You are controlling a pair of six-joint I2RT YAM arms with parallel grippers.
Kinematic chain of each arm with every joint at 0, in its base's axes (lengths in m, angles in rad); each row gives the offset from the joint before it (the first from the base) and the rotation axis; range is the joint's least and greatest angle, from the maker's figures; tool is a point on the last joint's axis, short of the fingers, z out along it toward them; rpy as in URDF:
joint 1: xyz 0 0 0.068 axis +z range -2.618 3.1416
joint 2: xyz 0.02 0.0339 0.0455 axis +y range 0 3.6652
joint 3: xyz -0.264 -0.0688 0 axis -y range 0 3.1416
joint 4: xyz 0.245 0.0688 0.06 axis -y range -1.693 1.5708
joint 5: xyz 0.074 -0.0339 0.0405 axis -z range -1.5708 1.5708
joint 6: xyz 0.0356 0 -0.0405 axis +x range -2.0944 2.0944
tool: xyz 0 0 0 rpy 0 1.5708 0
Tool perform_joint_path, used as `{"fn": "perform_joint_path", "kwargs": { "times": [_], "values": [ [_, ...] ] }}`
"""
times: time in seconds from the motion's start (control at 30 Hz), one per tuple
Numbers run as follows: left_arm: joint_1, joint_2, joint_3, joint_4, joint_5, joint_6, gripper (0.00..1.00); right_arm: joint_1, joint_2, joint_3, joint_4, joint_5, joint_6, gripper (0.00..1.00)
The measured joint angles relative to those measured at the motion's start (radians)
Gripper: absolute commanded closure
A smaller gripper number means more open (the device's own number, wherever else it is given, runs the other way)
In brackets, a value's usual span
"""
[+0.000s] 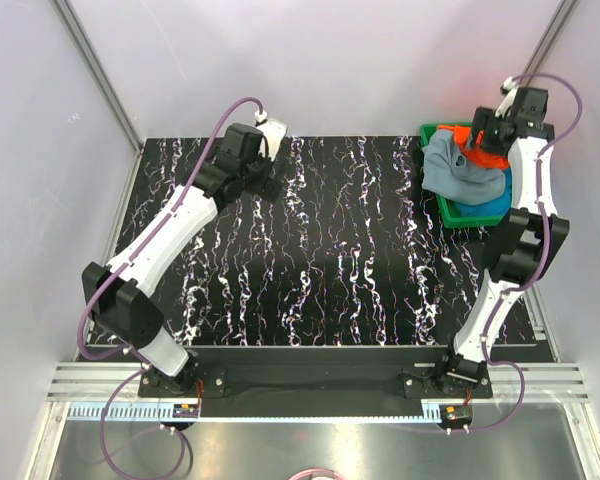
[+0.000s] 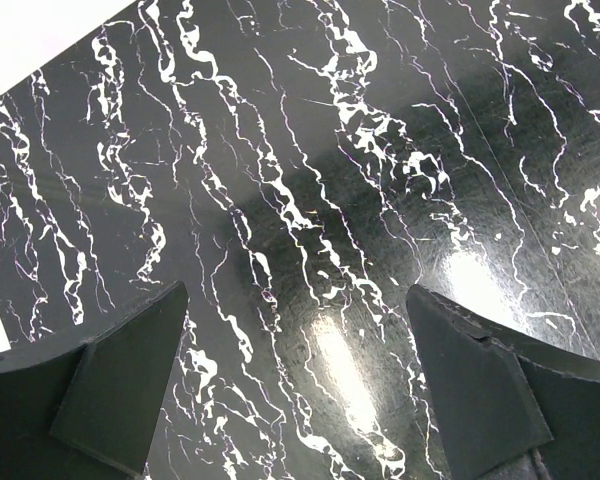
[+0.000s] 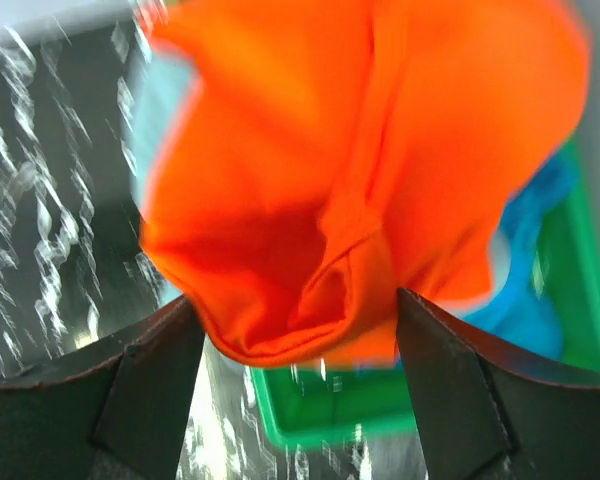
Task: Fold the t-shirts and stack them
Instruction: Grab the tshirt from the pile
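1. Starting on the left: the left gripper (image 2: 300, 390) hangs over the far-left part of the table (image 1: 330, 260), pointing down at it. Its two dark fingers (image 2: 120, 390) stand wide apart. The wrist view shows just the black, white-veined tabletop between them, with a couple of glare patches.
2. Middle of the scene is that same black marbled top, running across to the right side.
3. Far-right corner: the green tray (image 1: 448, 212) sits by the table's right edge, and all three t-shirts are piled in it, crumpled rather than folded.
   - The grey-blue shirt (image 1: 460, 172) is bunched on the left of the pile and covers part of the tray's left rim.
   - The orange shirt (image 1: 486, 156) pokes up just right of it, right under the right arm's wrist.
   - The bright blue shirt (image 1: 496, 205) lies lowest, showing at the near end of the tray.
4. Over there, the right gripper (image 3: 295, 300) is directly above the tray, aimed down into the pile, with its jaws spread wide. In its wrist view a bunched fold of the orange shirt fills the gap between the fingers (image 3: 150, 390). The picture is smeared with blur, so whether the cloth actually touches either pad can't be told. Behind the orange there's a bit of bright blue cloth and the tray's green rim.
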Motion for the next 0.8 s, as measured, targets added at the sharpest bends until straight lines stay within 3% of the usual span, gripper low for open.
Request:
{"fn": "perform_joint_path", "kwargs": {
  "times": [0.23, 0.3, 0.33, 0.37, 0.6, 0.8],
  "values": [
    [0.006, 0.001, 0.000, 0.000, 0.003, -0.010, 0.01, 0.001, 0.120, 0.261, 0.023, -0.016, 0.002, 0.24],
    [0.006, 0.003, 0.000, 0.000, 0.003, -0.010, 0.01, 0.002, 0.148, 0.285, 0.029, -0.016, -0.001, 0.46],
    [0.006, 0.005, 0.000, 0.000, 0.003, -0.010, 0.01, 0.002, 0.160, 0.288, 0.032, -0.016, -0.001, 0.62],
    [0.006, 0.006, 0.000, 0.000, 0.003, -0.010, 0.01, 0.002, 0.170, 0.288, 0.032, -0.018, 0.002, 1.00],
    [0.006, 0.042, 0.033, 0.000, 0.003, -0.010, 0.01, 0.003, 0.197, 0.307, 0.006, -0.043, 0.019, 1.00],
    [0.031, 0.050, 0.045, 0.000, -0.006, -0.046, 0.01, 0.015, 0.182, 0.497, -0.020, -0.200, 0.109, 1.00]
  ]
}}
